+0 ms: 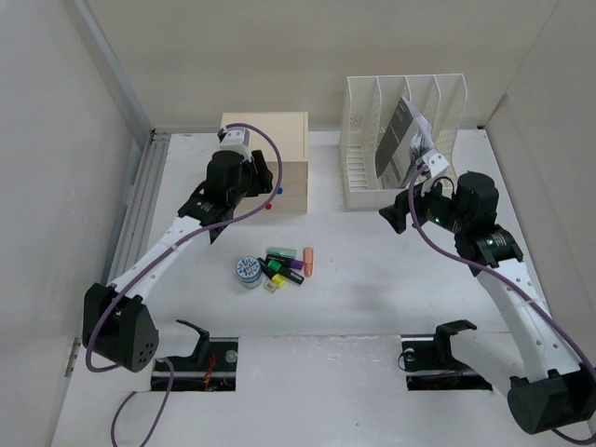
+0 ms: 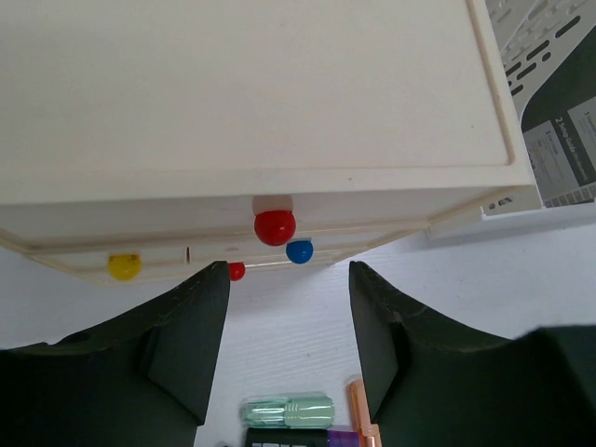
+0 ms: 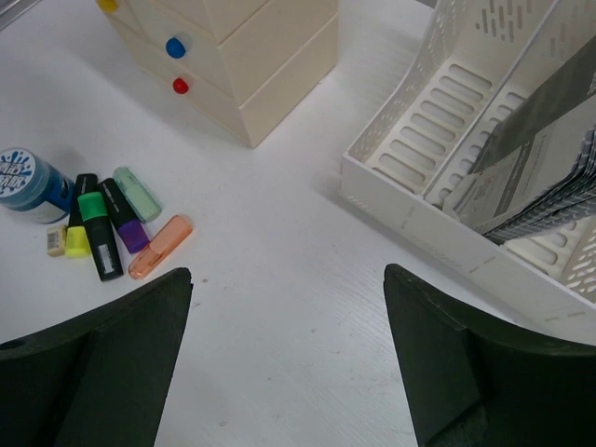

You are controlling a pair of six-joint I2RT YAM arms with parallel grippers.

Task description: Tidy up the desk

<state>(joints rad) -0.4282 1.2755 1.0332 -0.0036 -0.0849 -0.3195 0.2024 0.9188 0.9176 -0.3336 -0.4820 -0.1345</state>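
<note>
White desk [image 1: 372,307] spreads out in front of both arms, and the clutter on it looks only partly dealt with. What seems settled is at the rear right, where papers [image 1: 396,140] stand in one slot of the rack [image 1: 358,177], leaning a little. What is left sits at mid-desk: a huddle of highlighters [image 1: 284,265], touching or nearly touching one another, with a round tin [image 1: 249,271] just beside them on the left. None of these has a home yet, and both lie well apart from the rack.

The drawer box [image 1: 284,140] stands at the rear centre. Its drawers look closed, though the angle makes that hard to confirm. The left pincer [image 2: 289,279] hangs just in front of the box with its jaws apart and nothing between them, facing the coloured knobs [image 2: 275,226]. I judge it is lining up to pull a drawer so the loose items can go in.

The right pincer [image 3: 286,275] hovers near the rack's front corner, jaws wide apart and empty.

My estimate is that the task is somewhere before halfway. A drawer has to be opened, the highlighters and tin moved, and the drawer closed.
</note>
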